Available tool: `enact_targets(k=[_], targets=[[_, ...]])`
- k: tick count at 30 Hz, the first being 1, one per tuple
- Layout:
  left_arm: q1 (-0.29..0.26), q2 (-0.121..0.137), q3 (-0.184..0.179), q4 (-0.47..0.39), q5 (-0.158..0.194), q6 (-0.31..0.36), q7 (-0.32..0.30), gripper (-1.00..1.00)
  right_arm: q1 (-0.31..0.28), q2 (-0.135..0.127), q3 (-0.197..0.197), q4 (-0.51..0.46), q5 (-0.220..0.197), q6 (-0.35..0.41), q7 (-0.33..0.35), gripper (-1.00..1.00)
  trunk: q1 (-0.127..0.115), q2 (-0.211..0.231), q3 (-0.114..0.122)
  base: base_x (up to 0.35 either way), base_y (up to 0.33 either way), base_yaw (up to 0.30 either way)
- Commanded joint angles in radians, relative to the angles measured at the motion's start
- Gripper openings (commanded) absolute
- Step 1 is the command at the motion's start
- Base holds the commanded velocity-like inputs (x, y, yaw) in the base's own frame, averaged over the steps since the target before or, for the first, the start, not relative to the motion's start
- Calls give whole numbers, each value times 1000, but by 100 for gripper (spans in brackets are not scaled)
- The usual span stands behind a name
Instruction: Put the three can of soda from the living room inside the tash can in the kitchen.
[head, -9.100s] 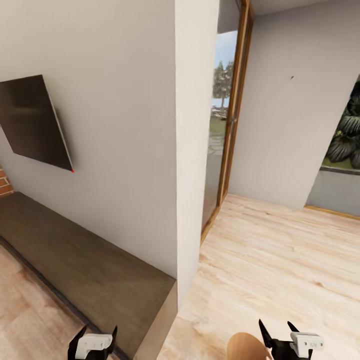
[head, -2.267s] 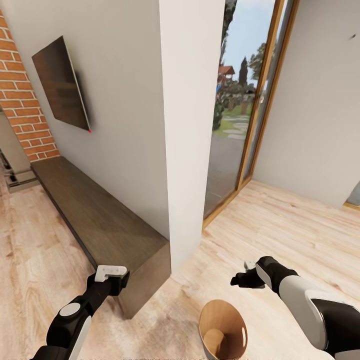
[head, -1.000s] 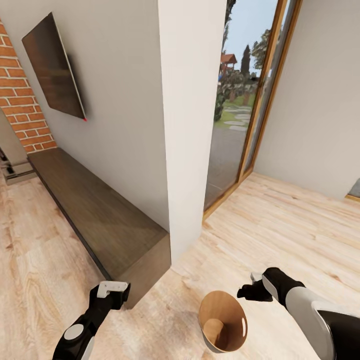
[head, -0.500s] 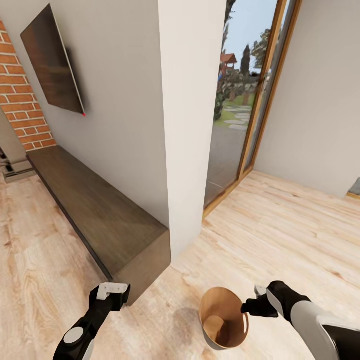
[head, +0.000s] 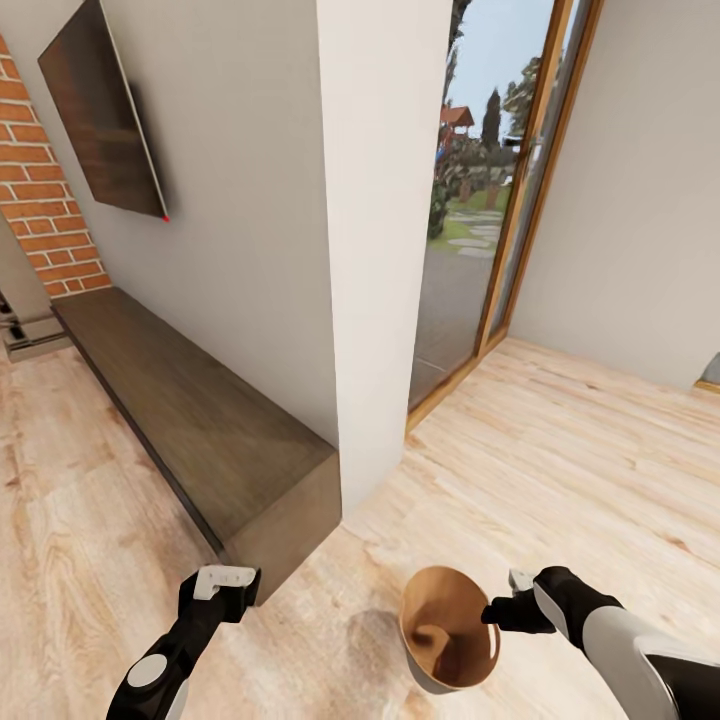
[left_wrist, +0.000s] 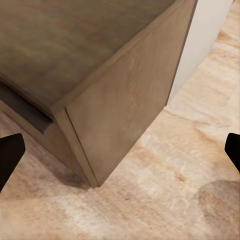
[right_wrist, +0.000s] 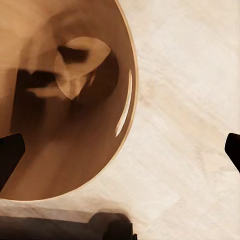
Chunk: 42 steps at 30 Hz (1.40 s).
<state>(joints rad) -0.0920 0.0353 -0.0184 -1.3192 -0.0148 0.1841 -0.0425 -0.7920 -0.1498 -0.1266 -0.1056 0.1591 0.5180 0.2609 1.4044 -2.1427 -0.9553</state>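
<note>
The tash can (head: 445, 640), coppery-brown inside and pale grey outside, stands on the plank floor at the lower middle of the head view, its mouth tipped toward me. My right gripper (head: 498, 612) is at its right rim. In the right wrist view the right gripper (right_wrist: 120, 152) is open, its dark fingertips (right_wrist: 10, 155) spread wide over the tash can (right_wrist: 60, 115), whose floor shows dark blurred shapes. My left gripper (head: 222, 585) hangs open beside the end of a dark bench; in the left wrist view the left gripper (left_wrist: 120, 155) holds nothing. The cans of soda are out of view.
A low dark wood bench (head: 200, 420) runs along the wall under a TV (head: 100, 120), with brick (head: 40, 200) at far left. A white wall end (head: 375, 250) juts out straight ahead. A glass door (head: 480, 200) and light plank floor (head: 580, 450) lie to the right.
My right gripper has stayed nearly still at the tash can's rim. The can's mouth has tipped slightly and its inside looks darker. The left gripper has barely moved.
</note>
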Motion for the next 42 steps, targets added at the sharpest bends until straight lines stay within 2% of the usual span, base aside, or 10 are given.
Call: enact_targets(k=[1, 6, 16, 25, 39, 42], targets=[[0, 0, 0, 0, 0, 0, 0, 100, 0, 0, 1, 0, 0, -1, 0, 100, 4, -7, -3, 0, 0, 0], [0, 0, 0, 0, 0, 0, 0, 100, 2, 1, 3, 0, 2, -8, 0, 100, 23, -42, -19, 0, 0, 0], [0, 0, 0, 0, 1, 1, -4, 100, 2, 1, 5, 0, 2, -14, 0, 100, 23, -42, -19, 5, 0, 0], [0, 1, -1, 0, 1, 1, -6, 100, 2, 0, 5, 0, 2, -15, 0, 100, 23, -42, -19, 209, 0, 0], [0, 1, -2, 0, 1, 1, -4, 100, 2, 1, 5, -2, 2, -15, 0, 100, 23, -42, -19, 33, 0, 0], [0, 0, -2, 0, 1, 0, -3, 100, 2, 1, 5, -2, 2, -15, 0, 100, 35, -63, -28, 3, 0, 0]])
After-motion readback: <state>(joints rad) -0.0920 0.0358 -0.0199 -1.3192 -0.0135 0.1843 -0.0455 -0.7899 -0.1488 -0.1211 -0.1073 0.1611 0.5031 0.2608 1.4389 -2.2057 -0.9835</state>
